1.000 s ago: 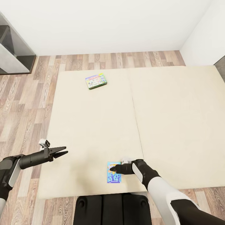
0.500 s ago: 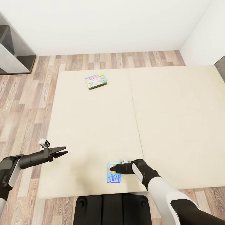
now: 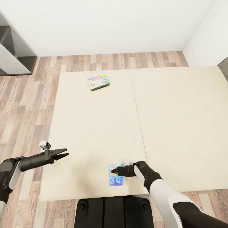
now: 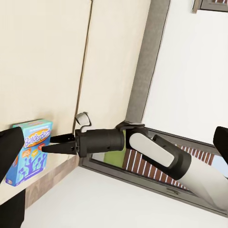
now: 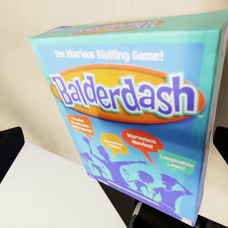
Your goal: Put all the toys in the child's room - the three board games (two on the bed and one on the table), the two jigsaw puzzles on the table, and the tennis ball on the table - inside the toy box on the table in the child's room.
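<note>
Nothing shifts but the view | right gripper (image 3: 114, 171) over blue game (image 3: 115, 180) at bed (image 3: 95, 126) near edge, fingers spread to straddle | left gripper (image 3: 64, 152) parted, idle

walls (image 3: 104, 22): white | floor (image 3: 28, 95): wood planks | shelf unit (image 3: 12, 50): grey

Noted a wood-plank floor (image 3: 28, 104) in mixed brown and grey boards, running along the left side and across the far end. Beyond it, met a plain white wall (image 3: 104, 25), joined at the far right corner by a second white wall (image 3: 209, 41). Found a dark grey shelf unit (image 3: 12, 53) standing on the floor at the far left, against the wall. From the left wrist, caught a dark-framed opening (image 4: 142, 183) with reddish-brown slats, set in a white wall (image 4: 190, 71).
</note>
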Controlling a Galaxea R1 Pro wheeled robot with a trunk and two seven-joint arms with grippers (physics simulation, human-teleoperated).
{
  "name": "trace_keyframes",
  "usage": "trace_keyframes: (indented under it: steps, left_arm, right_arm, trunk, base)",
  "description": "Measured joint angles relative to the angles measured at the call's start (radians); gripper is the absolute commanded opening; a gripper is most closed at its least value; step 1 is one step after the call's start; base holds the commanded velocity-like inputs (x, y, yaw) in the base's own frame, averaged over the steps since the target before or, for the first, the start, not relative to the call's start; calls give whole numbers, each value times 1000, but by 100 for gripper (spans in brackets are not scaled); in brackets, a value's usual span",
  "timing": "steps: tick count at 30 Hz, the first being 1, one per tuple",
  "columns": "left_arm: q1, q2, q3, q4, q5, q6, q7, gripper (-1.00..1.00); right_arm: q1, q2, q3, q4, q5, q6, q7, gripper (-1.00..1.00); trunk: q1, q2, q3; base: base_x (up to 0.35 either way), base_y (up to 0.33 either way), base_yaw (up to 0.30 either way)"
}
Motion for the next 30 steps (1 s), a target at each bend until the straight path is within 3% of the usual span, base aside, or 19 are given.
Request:
trace_keyframes:
  steps: [30]
  left_arm:
    - [0, 0, 0, 0, 0, 0, 0, 100]
  right_arm:
    - [0, 0, 0, 0, 0, 0, -1, 100]
  trunk:
    - [0, 0, 0]
  base:
    - [0, 15, 0]
